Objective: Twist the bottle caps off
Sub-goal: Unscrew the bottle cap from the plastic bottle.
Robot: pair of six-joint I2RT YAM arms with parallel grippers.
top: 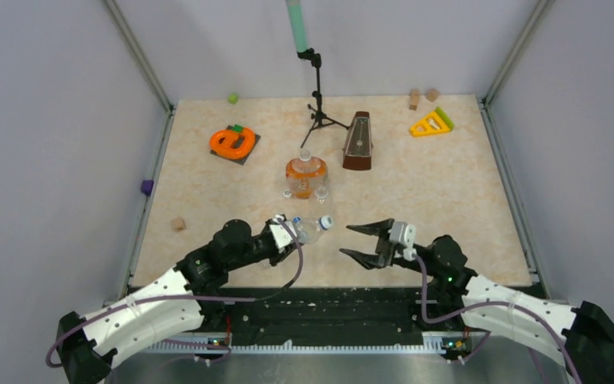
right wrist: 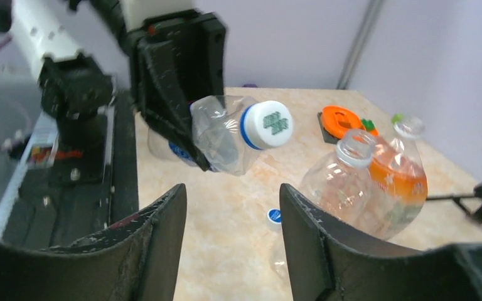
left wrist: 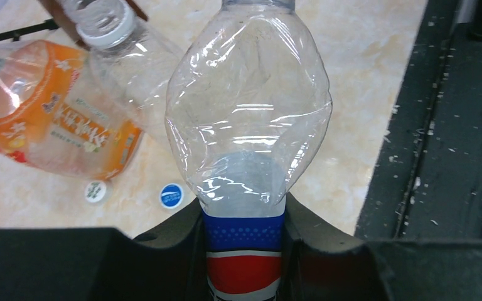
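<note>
One bottle (left wrist: 248,106), blue-red-white label (left wrist: 245,263)

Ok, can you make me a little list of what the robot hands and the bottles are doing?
left gripper: shut on the blue-label bottle, neck pointing at the other arm
held bottle's cap: white, screwed on
right gripper: open, empty, facing that cap
clear bottle: on the table, mouth open, no cap
orange bottle: right next to the clear bottle
loose caps: blue cap and white cap, lying on the table by the orange bottle
</note>
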